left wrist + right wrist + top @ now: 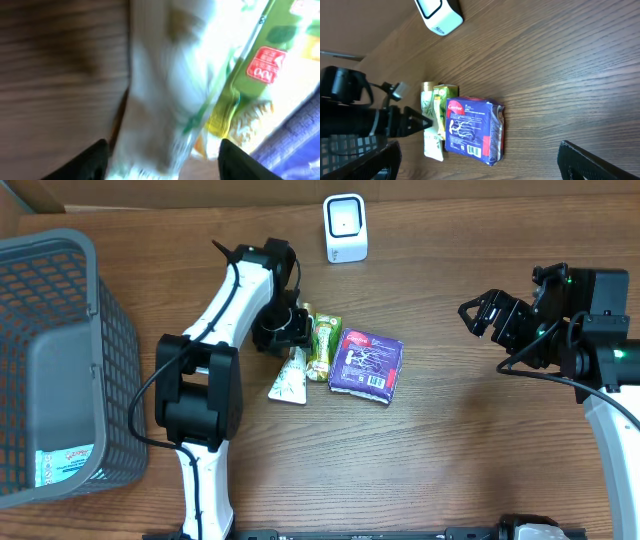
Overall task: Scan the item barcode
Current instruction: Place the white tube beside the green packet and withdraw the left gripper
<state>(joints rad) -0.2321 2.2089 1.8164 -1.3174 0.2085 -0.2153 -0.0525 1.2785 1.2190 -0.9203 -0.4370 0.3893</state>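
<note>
- Overhead: the purple pack (367,364) lies flat on the wooden surface (450,440).
- The green pack (323,345) lies against the purple pack's left edge. The white pouch (290,375) lies just beyond the green pack on that side, with its wide end towards the robot.
- The white scanner (345,227) stands upright well beyond the purple pack, near the far edge of the surface.
- The grey basket (60,270) sits far to the left of the purple pack.
- The left fingers (283,332) are low over the narrow far end of the white pouch. Their spread cannot be told from this view.
- The right fingers (475,308) hang well to the right of the purple pack, spread wide and holding nothing.
- Left wrist: the view is blurred. The left fingers (90,162) stand apart, one on each side of the white pouch (165,90), and are not clamped on it. Whether either one touches it cannot be told.
- The green pack (260,85) lies alongside the pouch, and a corner of the purple pack (295,140) shows beyond it.
- Right wrist: the right fingers (370,160) sit at the two lower corners, far apart, with nothing held between them.
- The purple pack (472,131) lies face up with a barcode label (474,150) showing. The green pack (442,107) and the white pouch (430,125) are tucked beside it.
- The left fingers (415,121) reach to the pouch from the side away from the purple pack.
- The scanner (440,14) stands well apart from the purple pack.
</note>
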